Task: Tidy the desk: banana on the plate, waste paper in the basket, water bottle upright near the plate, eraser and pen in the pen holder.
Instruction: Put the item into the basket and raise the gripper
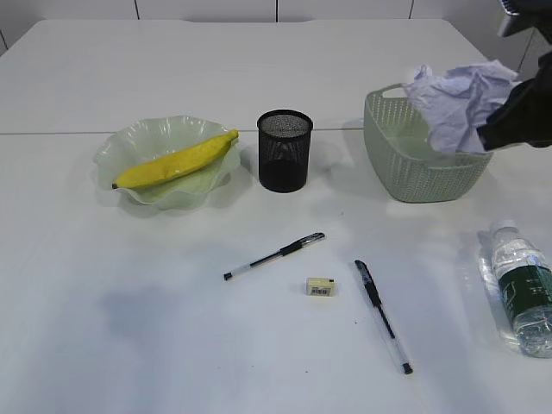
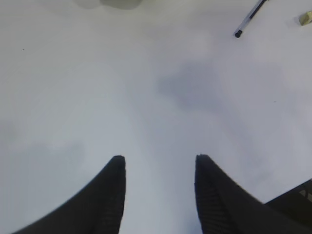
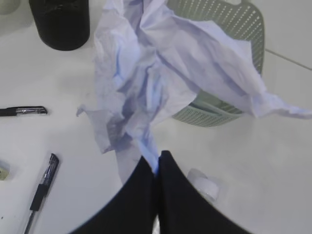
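Banana [image 1: 177, 160] is on the plate [image 1: 138, 140] already, and we've got the paper [image 1: 457, 102] pinched in the right gripper [image 3: 157, 165] over the basket [image 1: 414, 172]; left gripper [image 2: 160, 195] hangs open, empty. Bottle [image 1: 523, 289] lies right of the basket, pens and eraser [image 1: 321, 286] wait in front

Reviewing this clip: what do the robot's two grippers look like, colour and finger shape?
Both are black. The left gripper has two broad fingers that curve and taper to rounded tips. The right gripper shows the same dark, tapering fingers. No cables or markings are visible in these views.
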`<state>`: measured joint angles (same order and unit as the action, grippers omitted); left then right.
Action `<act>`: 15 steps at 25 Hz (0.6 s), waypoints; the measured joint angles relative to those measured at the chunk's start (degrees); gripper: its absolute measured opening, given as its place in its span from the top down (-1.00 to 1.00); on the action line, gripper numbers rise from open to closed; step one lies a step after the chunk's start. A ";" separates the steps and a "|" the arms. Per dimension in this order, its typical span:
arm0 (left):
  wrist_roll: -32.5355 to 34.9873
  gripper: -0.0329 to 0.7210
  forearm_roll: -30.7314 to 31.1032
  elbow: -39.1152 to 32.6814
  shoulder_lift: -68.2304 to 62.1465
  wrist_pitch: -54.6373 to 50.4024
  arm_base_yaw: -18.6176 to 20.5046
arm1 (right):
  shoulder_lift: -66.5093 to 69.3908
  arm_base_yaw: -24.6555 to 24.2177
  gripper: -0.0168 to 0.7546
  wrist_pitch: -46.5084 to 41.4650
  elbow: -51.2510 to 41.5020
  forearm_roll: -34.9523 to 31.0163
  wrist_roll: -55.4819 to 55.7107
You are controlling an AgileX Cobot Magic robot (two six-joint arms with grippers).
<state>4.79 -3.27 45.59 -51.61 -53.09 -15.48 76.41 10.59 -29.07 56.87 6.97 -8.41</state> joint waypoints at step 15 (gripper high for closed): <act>0.00 0.04 0.98 0.00 0.00 0.83 0.00 | 12.13 -4.07 1.00 0.10 8.98 3.70 4.89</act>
<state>4.79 -2.29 45.59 -51.61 -52.25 -15.48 88.54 6.52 -28.97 65.85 10.67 -3.52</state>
